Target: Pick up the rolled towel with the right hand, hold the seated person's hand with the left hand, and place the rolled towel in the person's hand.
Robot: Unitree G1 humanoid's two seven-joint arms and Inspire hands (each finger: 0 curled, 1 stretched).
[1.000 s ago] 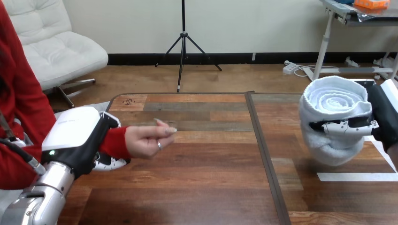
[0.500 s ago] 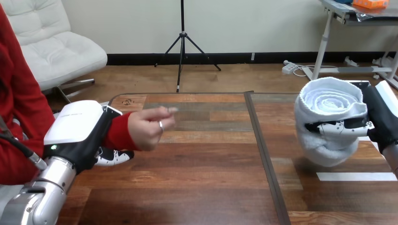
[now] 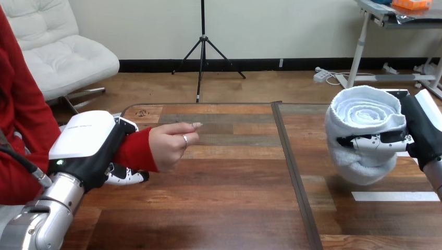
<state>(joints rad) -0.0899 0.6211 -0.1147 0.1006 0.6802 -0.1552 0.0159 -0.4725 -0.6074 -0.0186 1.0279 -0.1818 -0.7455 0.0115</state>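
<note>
right hand (image 3: pixel 423 136) gripped white rolled terry towel (image 3: pixel 365 112), well right of person's hand (image 3: pixel 172 146); left hand (image 3: pixel 86 148) clasped its wrist (image 3: pixel 136 153). Placement pending.

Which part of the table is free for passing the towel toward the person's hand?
Free: the wide table stretch between the person's hand and the rolled towel, and the near edge. Crowded: the left, where the left hand clasps the person's wrist.
</note>
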